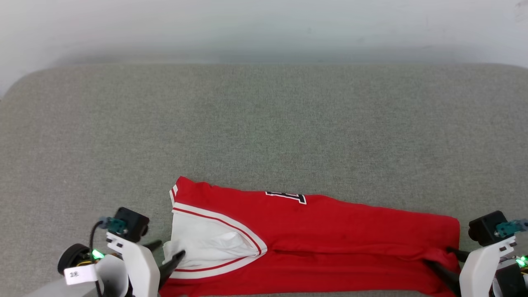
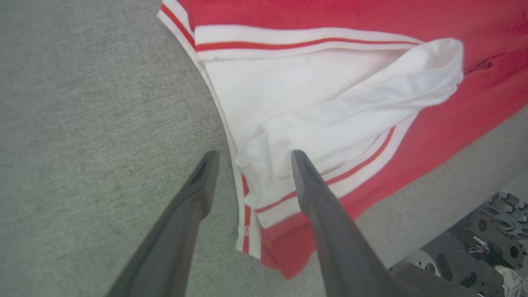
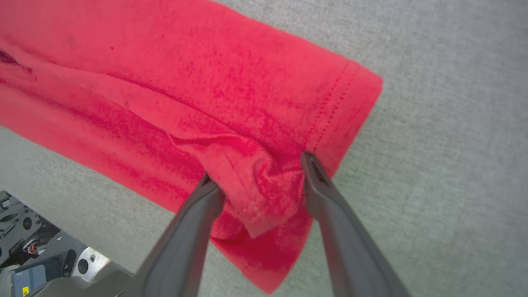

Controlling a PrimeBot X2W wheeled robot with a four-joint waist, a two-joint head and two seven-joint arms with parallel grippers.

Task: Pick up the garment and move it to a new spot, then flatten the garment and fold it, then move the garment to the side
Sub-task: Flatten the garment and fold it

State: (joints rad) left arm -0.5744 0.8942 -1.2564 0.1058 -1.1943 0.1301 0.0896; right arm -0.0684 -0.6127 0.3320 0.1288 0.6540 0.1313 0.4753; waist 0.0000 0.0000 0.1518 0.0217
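You have a grey, fabric-covered bench (image 1: 264,123) with rounded far corners. Lying flat on it, along its near edge, is a red knit T-shirt with white sleeves (image 1: 330,231), folded into a long band.

Head cam overhead, wrist cams near garment (image 1: 313,231)

Seemingly a lab: grey cloth-topped table (image 1: 264,123), plain white wall (image 1: 264,24).

White arm shells (image 1: 138,264); black wrist cameras (image 1: 131,222); green LEDs (image 1: 97,253); white label (image 1: 78,274); 2 dark tapered pincer fingers (image 2: 321,214) each.
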